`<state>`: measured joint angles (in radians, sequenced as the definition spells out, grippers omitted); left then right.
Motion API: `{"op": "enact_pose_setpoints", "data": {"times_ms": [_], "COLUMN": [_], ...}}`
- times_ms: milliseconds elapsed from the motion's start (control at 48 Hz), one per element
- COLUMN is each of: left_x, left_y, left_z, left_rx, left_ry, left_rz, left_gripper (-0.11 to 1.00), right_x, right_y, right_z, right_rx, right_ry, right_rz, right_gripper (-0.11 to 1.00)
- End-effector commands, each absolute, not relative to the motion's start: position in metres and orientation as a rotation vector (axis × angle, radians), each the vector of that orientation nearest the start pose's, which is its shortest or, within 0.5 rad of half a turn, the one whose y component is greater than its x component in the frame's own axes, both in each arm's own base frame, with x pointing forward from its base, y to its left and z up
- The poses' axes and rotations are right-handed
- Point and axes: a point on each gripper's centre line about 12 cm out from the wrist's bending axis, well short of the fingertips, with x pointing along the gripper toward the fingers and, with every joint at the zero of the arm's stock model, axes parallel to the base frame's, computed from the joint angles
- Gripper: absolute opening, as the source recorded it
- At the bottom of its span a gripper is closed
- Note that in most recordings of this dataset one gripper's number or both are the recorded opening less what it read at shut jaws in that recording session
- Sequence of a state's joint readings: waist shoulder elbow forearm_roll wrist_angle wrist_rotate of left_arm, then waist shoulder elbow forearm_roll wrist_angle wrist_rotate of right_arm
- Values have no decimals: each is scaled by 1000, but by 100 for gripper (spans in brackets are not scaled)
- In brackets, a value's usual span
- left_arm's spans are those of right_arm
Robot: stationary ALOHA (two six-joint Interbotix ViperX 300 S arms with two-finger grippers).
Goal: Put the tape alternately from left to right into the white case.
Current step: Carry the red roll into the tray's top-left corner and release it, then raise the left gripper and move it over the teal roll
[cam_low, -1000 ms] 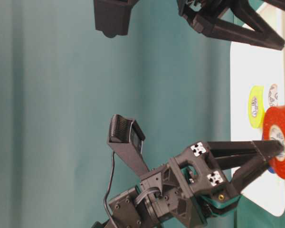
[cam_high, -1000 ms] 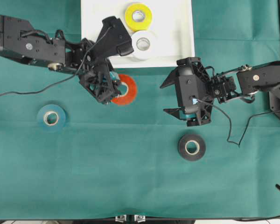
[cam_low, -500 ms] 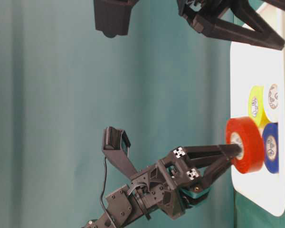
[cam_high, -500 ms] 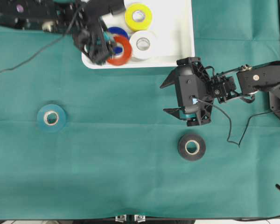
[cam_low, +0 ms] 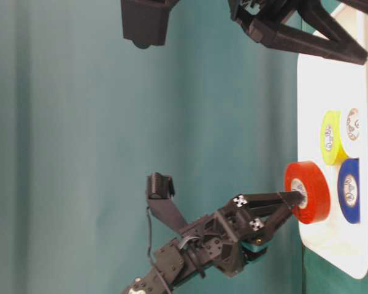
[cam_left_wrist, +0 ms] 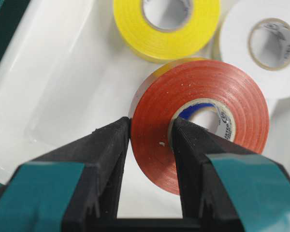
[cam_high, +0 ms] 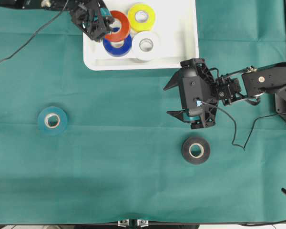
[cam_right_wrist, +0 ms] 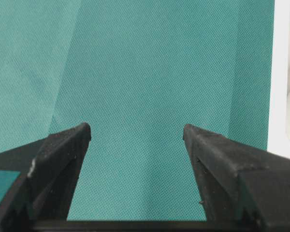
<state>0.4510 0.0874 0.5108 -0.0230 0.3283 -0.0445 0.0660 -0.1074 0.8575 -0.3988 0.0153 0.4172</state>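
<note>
At the near edge of the green cloth (cam_high: 133, 191) nothing but fabric shows; a little farther in, the black roll (cam_high: 196, 150) lies flat with its core facing up, and well to its left the teal roll (cam_high: 52, 120) lies flat the same way. Just beyond the black roll the right gripper (cam_high: 174, 100) hangs over bare cloth with its jaws spread wide and nothing between them, as the right wrist view confirms. Farther back sits the white case (cam_high: 181, 57), its long side running left to right. Inside it the white roll (cam_high: 145, 45) and the blue roll (cam_high: 117, 46) lie flat side by side, with the yellow roll (cam_high: 141, 16) flat behind the white one. The left gripper (cam_high: 108, 24) reaches in over the case's left end, closed on the red-orange roll (cam_high: 118, 26): one finger passes through the core, the other presses the outer wall. That roll is held tilted above the case floor, partly over the blue roll and just beside the yellow one. Small dark printing rings the pale cores, too small to read.
</note>
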Motion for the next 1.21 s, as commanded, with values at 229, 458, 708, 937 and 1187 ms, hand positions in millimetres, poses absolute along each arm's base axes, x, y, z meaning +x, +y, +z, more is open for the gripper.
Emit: {"op": "enact_pose_setpoints", "data": {"times_ms": [229,458,708,937,1187], "left_x": [364,363,364,362,359], "left_y": [204,207,201,196,191], "left_z": [158,158,155,156,157], "left_rx": [-252,-185,-162,-157,-158], "left_ry": [879,891,903,904,905], "left_rz": [479,453,431,421,416], "left_gripper": [-3,-3,6,65,94], "right_x": [336,336,337,336,336], "right_y": [23,23,24,24,24], "right_z": [159,159,161,159,158], "right_rx": [-7,-6,-2,-4,-4], "right_ry": [718,715,699,705,707], "right_rz": [57,57,63,64,64], "right_gripper": [85,85,85,85,85]}}
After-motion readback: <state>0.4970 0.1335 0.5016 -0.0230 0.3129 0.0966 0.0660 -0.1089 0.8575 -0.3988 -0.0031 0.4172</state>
